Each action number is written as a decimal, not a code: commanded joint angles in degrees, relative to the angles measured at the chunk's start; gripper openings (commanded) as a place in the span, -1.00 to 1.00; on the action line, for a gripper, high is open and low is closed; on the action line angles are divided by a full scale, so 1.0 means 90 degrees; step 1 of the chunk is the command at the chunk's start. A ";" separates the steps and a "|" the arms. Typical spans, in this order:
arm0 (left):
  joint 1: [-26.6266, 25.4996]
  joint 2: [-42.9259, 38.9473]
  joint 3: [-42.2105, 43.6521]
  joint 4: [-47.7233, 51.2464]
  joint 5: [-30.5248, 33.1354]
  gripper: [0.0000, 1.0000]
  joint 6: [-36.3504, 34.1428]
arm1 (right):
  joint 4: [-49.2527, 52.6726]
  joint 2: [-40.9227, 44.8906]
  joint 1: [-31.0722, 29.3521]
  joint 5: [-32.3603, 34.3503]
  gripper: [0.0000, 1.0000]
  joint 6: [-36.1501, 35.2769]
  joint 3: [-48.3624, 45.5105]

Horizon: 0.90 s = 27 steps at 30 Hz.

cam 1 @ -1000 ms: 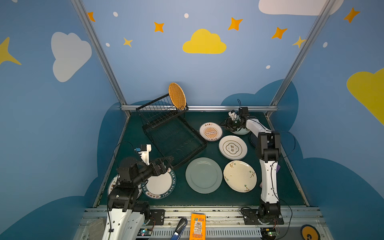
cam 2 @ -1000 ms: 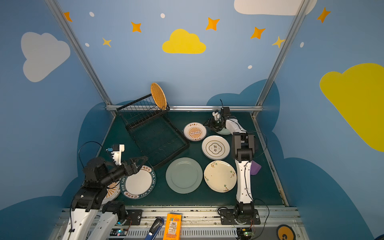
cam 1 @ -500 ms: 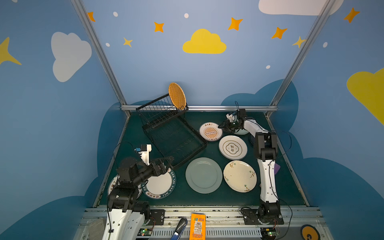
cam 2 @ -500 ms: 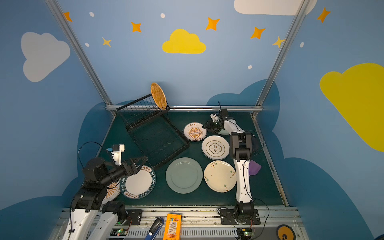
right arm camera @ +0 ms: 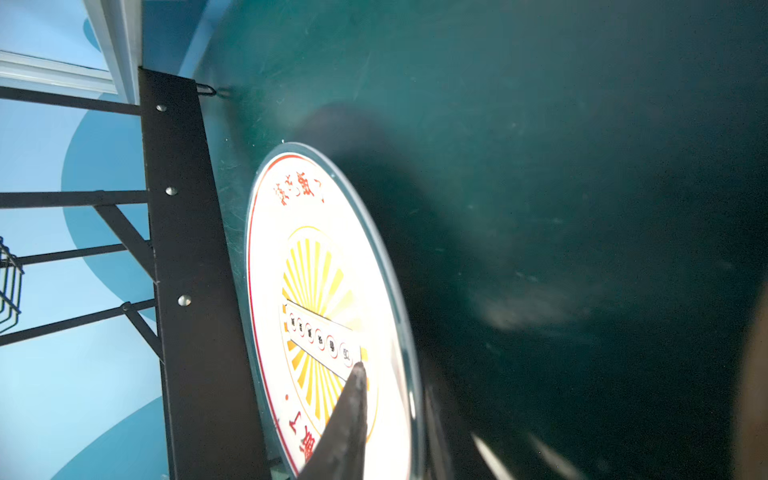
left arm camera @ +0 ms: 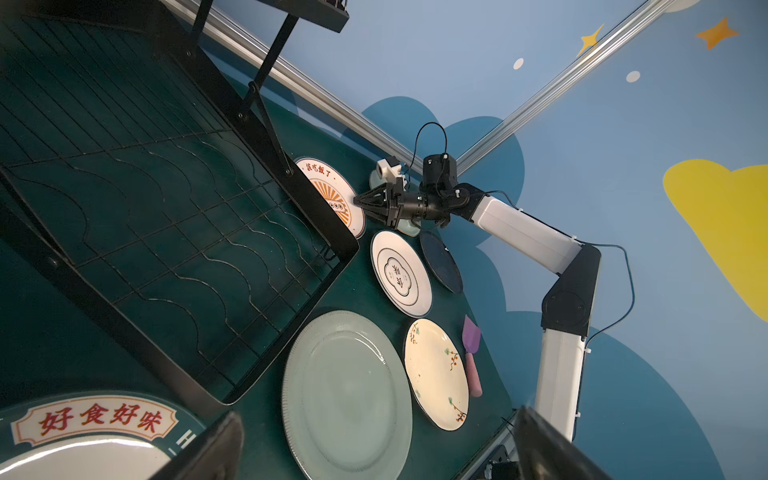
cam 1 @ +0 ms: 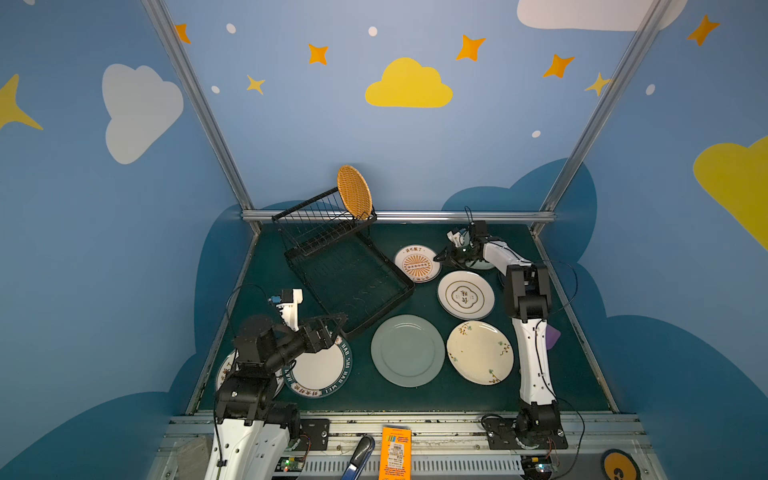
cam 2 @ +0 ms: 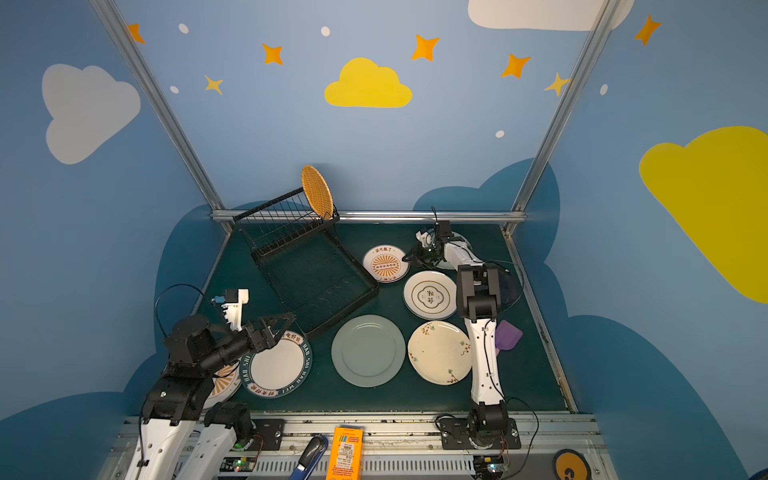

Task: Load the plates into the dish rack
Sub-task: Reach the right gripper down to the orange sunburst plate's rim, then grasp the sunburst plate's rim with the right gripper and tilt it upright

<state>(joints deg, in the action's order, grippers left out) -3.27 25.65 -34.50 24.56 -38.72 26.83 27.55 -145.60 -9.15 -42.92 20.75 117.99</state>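
Jaws of my right gripper (cam 1: pixel 436 258) pinch the 3 o'clock rim of the sunburst plate (cam 1: pixel 417 264), which sits just beside the dish rack (cam 1: pixel 383 309) at its 3 o'clock. My left gripper (cam 1: pixel 336 326) hangs wide open over the lettered plate (cam 1: pixel 320 370) at the rack's 6 o'clock. The orange woven plate (cam 1: pixel 354 192) stands in the basket.

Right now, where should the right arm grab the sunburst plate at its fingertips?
Pinch the rim of the sunburst plate on its side away from the dish rack, coming in low from where the right gripper sits. It lies flat, and the rack's tray edge crowds the opposite rim.
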 commanded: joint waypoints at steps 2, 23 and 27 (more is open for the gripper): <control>0.0031 -0.0061 -0.0108 -0.0147 -0.0019 1.00 -0.0015 | -0.0069 -0.0167 -0.0019 -0.0163 -0.71 -0.0022 0.0104; 0.0027 -0.0208 -0.0081 -0.0140 0.0291 1.00 0.0017 | -0.1166 0.0685 0.0391 0.0075 -1.00 0.0596 -0.0010; 0.0021 -0.0244 -0.0053 -0.0172 0.0499 1.00 0.0043 | -0.1646 0.1207 0.0474 0.0224 -1.00 0.1064 -0.0406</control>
<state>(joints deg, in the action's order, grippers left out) -3.27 24.12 -34.50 24.53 -36.14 27.07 18.52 -141.64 -5.58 -41.34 26.65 115.70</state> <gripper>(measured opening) 0.996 0.052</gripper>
